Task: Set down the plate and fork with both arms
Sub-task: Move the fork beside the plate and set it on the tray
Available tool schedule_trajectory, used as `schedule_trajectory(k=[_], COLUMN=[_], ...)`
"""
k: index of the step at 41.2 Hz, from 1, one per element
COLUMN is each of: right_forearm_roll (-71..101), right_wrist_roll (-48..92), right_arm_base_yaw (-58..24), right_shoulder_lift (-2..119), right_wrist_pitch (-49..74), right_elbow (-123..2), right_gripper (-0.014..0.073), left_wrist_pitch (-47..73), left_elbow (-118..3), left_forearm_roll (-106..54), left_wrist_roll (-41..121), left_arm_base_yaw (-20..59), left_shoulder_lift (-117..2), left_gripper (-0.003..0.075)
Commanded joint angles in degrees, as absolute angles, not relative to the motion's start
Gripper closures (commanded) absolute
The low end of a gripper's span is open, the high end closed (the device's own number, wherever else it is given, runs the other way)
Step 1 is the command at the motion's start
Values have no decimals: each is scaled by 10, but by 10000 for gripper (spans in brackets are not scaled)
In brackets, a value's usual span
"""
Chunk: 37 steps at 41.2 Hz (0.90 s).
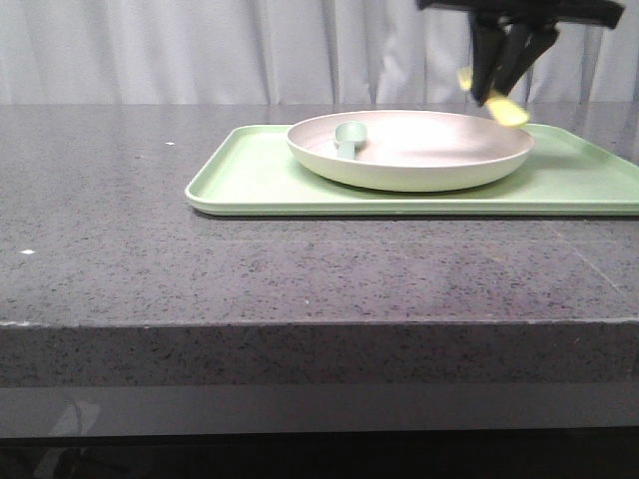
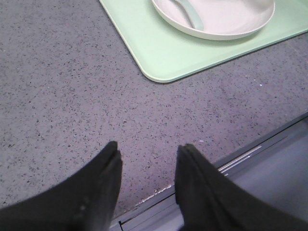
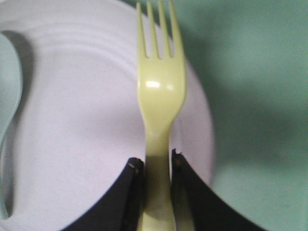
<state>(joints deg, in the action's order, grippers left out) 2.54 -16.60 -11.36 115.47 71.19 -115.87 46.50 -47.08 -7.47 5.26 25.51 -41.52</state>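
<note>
The pale pinkish-cream plate (image 1: pixel 419 150) lies on the light-green tray (image 1: pixel 260 180), right of the table's middle. My right gripper (image 1: pixel 499 95) hangs over the plate's right rim, shut on the handle of the yellow fork (image 1: pixel 507 110). In the right wrist view the fork (image 3: pixel 161 91) points its tines out over the plate (image 3: pixel 86 120), and the gripper (image 3: pixel 156 161) clamps its handle. My left gripper (image 2: pixel 147 151) stands open over the bare table near its front edge, with the plate (image 2: pixel 226 19) some way ahead of it. The left gripper is outside the front view.
A grey-green spoon (image 1: pixel 349 135) lies in the plate's left part, also seen as the spoon (image 2: pixel 187 12) from the left wrist. The tray (image 2: pixel 163 53) has its near left corner ahead of the left gripper. The speckled grey table (image 1: pixel 200 269) ends at a front edge (image 2: pixel 231 161).
</note>
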Motion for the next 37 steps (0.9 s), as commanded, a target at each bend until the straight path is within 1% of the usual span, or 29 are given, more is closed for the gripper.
schedule_trajectory(k=[1,7,18,24,37], right_forearm_roll=[18,25,63,97,105], right_wrist_roll=[-145,-125,-69,-44,-44], right_arm_base_yaw=[-87,-55,-3,1,1], right_shoulder_lift=[1108,1107,1107,1110,1141], right_wrist_pitch=[769,769,755,729,742], right_elbow=[-1170,-1155,-1083,-1066,-1066], right_gripper=[537,537,535,535,530], left_wrist_pitch=[430,430,430,430,430], left_elbow=[-485,-485,-485,-485,-485], left_forearm_roll=[-82,-82,-82,-82,-82], left_wrist_roll=[52,52,52,52,52], left_arm_base_yaw=[254,254,254,254,254], left_shoulder_lift=[-414,-414,-414,-414,-414], left_gripper=[437,437,437,437,437])
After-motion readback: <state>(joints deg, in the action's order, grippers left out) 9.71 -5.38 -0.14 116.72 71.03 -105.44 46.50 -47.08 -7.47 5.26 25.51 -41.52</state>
